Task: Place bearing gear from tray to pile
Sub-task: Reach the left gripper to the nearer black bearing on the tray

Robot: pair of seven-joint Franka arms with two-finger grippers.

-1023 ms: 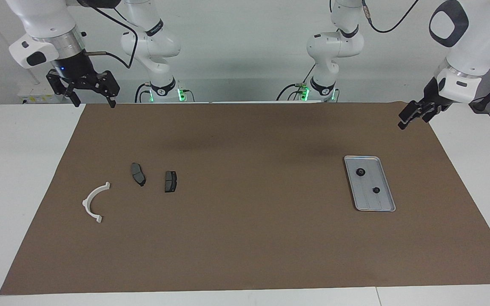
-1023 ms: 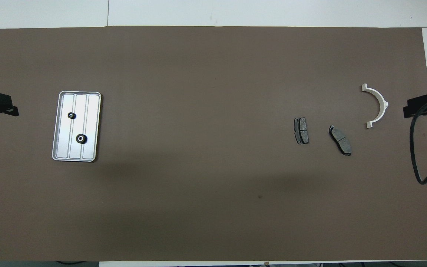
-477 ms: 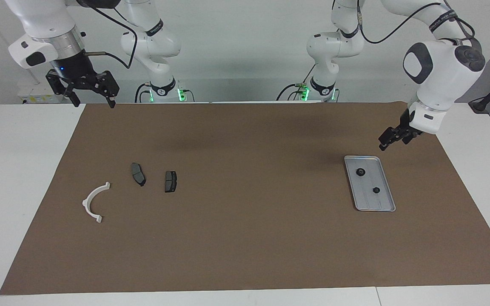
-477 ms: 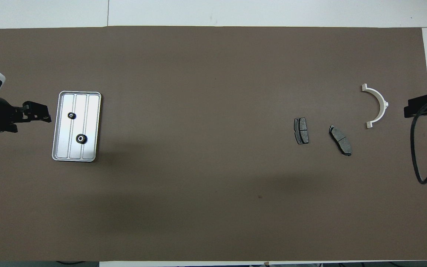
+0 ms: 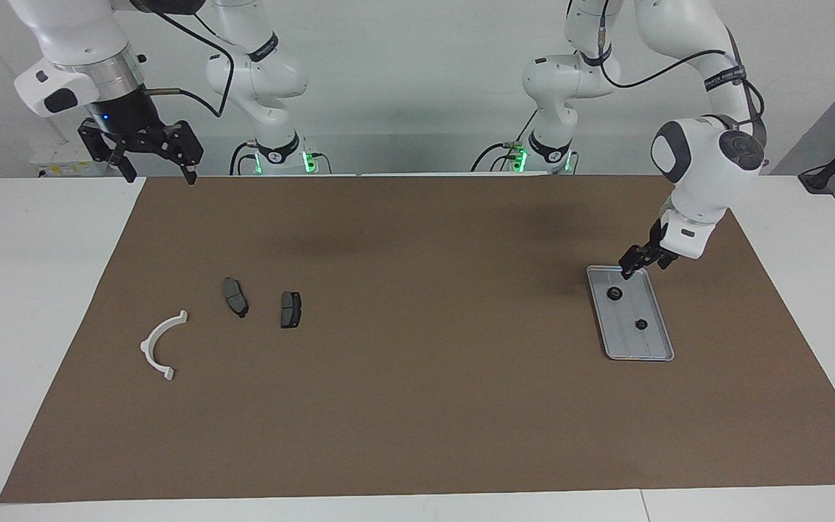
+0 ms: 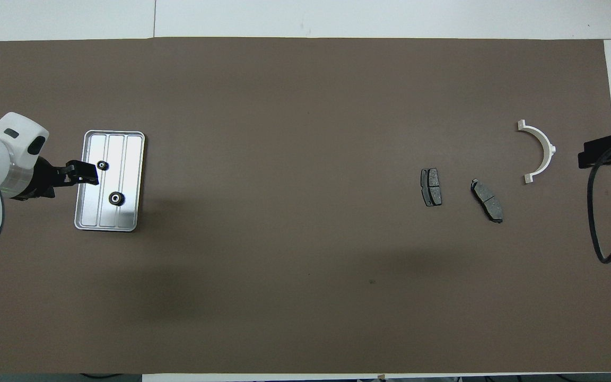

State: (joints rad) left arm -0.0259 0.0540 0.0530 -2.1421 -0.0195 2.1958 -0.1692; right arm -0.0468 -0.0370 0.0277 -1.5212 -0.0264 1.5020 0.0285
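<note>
The silver ridged tray (image 5: 660, 355) (image 6: 130, 154) lies toward the left arm's end of the table. Two small black bearing gears rest in it: one nearer the robots (image 5: 615, 293) (image 6: 117, 199), the other farther (image 5: 641, 324) (image 6: 103, 165). My left gripper (image 5: 629, 271) (image 6: 92, 178) hangs open just above the tray's robot-side end, close to the nearer gear, holding nothing. The pile lies toward the right arm's end: a white half-ring bracket (image 5: 160, 344) (image 6: 541, 146) and two dark brake pads (image 5: 235, 297) (image 5: 291, 309). My right gripper (image 5: 159, 174) (image 6: 584, 157) waits open, raised over the mat's edge.
A brown mat (image 5: 417, 406) covers most of the white table (image 5: 33, 290). A black cable (image 6: 597, 228) loops down from the right arm beside the mat's edge near the bracket.
The left arm has come almost straight down, lowering its gripper toward the tray. The right arm has not moved.
</note>
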